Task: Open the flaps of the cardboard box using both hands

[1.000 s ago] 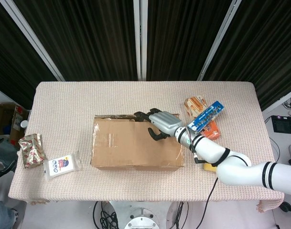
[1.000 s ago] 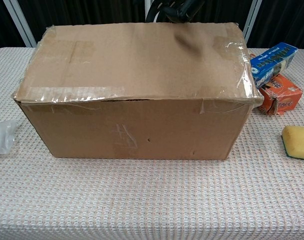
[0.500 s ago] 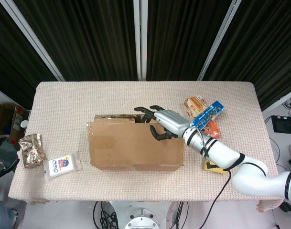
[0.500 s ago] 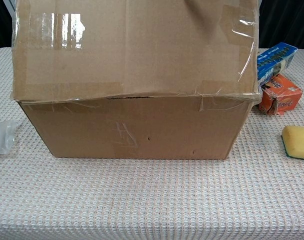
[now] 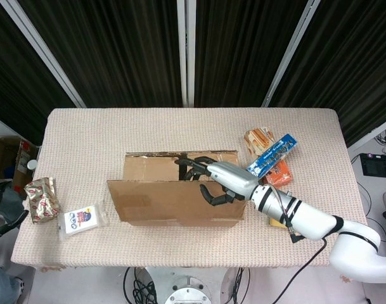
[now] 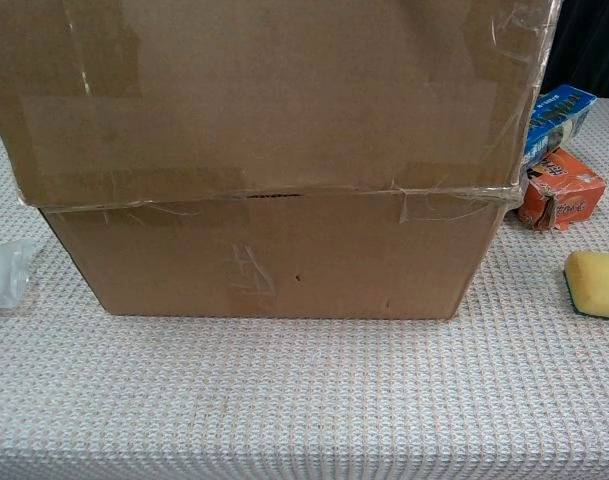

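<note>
The cardboard box stands mid-table. Its long near flap is raised and leans away from me, leaving an opening behind it. My right hand grips the right part of that flap's free edge, fingers hooked over to the inner side and the thumb pressed on the outer face. In the chest view the raised flap fills the upper frame above the box's front wall, and it hides the hand. My left hand shows only at the far left edge of the head view.
Right of the box lie a blue packet, an orange packet and a snack bag. A yellow sponge sits at the near right. A foil bag and a white packet lie at the left.
The near flap has swung up from lying flat and still leans away from me. My right hand has come back with its edge, and the box's opening has appeared behind it.
</note>
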`<action>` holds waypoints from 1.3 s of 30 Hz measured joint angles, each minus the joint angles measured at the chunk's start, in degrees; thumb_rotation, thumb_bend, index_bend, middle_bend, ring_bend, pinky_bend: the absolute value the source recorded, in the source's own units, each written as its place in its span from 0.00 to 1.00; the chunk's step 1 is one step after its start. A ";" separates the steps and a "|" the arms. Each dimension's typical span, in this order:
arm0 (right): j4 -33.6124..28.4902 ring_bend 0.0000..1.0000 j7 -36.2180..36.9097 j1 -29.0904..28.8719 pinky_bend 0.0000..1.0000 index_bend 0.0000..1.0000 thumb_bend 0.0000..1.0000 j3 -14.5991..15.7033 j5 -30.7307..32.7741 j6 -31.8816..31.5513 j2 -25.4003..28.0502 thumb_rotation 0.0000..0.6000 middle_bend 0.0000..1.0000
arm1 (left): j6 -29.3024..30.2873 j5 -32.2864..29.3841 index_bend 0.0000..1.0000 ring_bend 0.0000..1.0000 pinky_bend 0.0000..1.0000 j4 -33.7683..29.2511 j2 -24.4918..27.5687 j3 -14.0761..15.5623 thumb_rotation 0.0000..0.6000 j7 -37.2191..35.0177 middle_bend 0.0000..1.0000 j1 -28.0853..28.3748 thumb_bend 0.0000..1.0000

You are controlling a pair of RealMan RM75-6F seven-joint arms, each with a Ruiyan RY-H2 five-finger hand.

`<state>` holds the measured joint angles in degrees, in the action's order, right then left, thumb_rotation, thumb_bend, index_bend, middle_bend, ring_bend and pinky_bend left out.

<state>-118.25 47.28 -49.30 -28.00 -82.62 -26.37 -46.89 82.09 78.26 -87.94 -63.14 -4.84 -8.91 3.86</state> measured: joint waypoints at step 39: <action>2.62 0.11 -23.24 -6.24 0.00 0.17 0.75 13.62 -18.64 -10.64 0.19 1.00 0.24 | -0.81 0.35 0.12 0.07 0.15 0.31 0.43 0.07 0.00 -2.01 0.12 -0.13 0.00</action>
<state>-115.64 24.05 -55.54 -14.39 -101.25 -37.01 -46.70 81.28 78.61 -87.63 -62.71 -4.77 -10.92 3.72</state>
